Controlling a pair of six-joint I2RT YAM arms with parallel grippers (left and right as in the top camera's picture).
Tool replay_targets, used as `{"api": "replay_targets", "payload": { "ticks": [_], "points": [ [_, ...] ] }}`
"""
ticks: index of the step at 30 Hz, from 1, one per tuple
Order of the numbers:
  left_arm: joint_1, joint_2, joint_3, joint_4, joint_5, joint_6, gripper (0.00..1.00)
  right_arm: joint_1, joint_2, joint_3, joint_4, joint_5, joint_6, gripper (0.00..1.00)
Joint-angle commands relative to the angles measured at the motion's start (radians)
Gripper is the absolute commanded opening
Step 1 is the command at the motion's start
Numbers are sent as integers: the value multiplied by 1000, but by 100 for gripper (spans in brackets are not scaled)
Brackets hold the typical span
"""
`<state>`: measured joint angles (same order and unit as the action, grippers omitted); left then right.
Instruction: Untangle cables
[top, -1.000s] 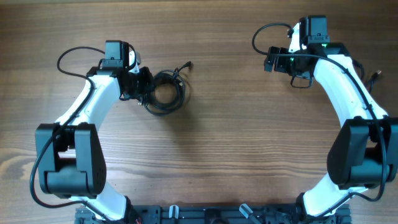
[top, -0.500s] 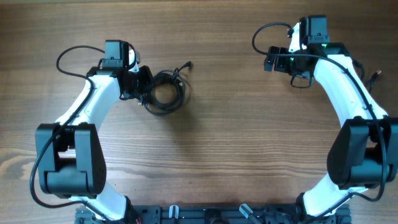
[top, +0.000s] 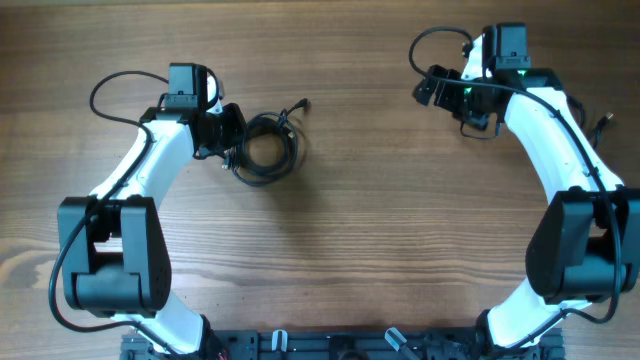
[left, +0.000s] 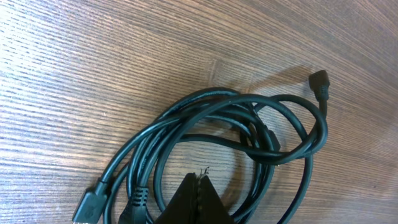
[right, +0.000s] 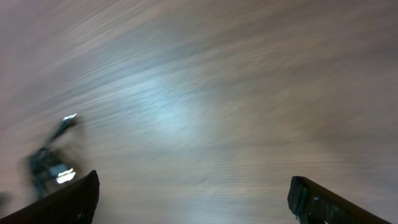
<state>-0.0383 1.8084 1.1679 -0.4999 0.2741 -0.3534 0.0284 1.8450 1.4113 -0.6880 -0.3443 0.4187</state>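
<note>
The cables (top: 265, 150) lie on the counter (top: 380, 210), in its left half and toward the far side. They form one bunch of thin black cords wound into a round coil. Several turns run side by side, and on the right side of the coil they cross over each other and look knotted. One plug (left: 320, 82) sticks out at the far right of the coil, on a short free end that lies flat on the wood. Two other ends (left: 112, 202) come out together at the opposite side, low in the left wrist view. The left tool (left: 198, 186) is at the left rim of the coil, and its tips point at the bare wood in the middle of the loop. Its jaws are together, the tips meet, and no cord shows between them. If it touches the cables, I cannot tell. The right tool (right: 193, 199) is well apart from the cables, over the far right part of the counter. Its wrist view is blurred, but the two fingers (right: 320, 199) stand wide apart with only wood between them.
</note>
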Motion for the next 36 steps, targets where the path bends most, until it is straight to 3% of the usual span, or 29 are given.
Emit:
{"api": "replay_targets", "payload": {
  "ticks": [1, 4, 5, 6, 7, 8, 11, 13, 14, 15, 16, 19, 23, 25, 27, 31, 32, 36],
  "points": [
    [0, 15, -10, 2, -10, 5, 4, 40, 18, -36, -6, -236, 112, 100],
    [0, 15, -10, 3, -10, 5, 4, 138, 18, -87, 15, -320, 111, 100],
    [0, 15, -10, 3, -10, 3, 4, 187, 18, -101, 45, -309, 111, 93],
    [0, 15, -10, 3, -10, -3, 4, 223, 18, -105, 71, -304, 117, 64],
    [0, 15, -10, 2, -10, -3, 4, 267, 18, -111, 111, -302, 139, 28],
    [0, 15, -10, 2, -10, -3, 4, 294, 18, -111, 134, -288, 155, 4],
    [0, 15, -10, -5, -10, -2, 7, 424, 18, -111, 192, -77, 280, 4],
    [0, 15, -10, -16, -10, -2, 13, 497, 19, -111, 208, 60, 290, 4],
    [0, 15, -10, -29, -10, -2, 19, 525, 18, -111, 219, 77, 292, 8],
    [0, 15, -10, -43, -10, -2, 20, 549, 18, -111, 250, 20, 291, 4],
    [0, 15, -10, -43, -10, -2, 20, 563, 19, -111, 281, 15, 289, 4],
    [0, 15, -10, -38, -10, -2, 4, 612, 37, -111, 336, 42, 288, 4],
    [0, 15, -10, -28, -10, 2, 4, 694, 128, -111, 456, 90, 288, 6],
    [0, 15, -10, -27, -10, 2, 4, 726, 193, -111, 547, 90, 288, 15],
    [0, 15, -10, -27, -10, 2, 4, 728, 236, -111, 573, 90, 288, 14],
    [0, 15, -10, -27, -10, 2, 4, 728, 314, -111, 582, 153, 288, 11],
    [0, 15, -10, -27, -10, 2, 4, 726, 322, -111, 560, 178, 288, 4],
    [0, 15, -10, -31, -10, 2, 4, 660, 317, -108, 347, 194, 287, 4]
  ]
}}
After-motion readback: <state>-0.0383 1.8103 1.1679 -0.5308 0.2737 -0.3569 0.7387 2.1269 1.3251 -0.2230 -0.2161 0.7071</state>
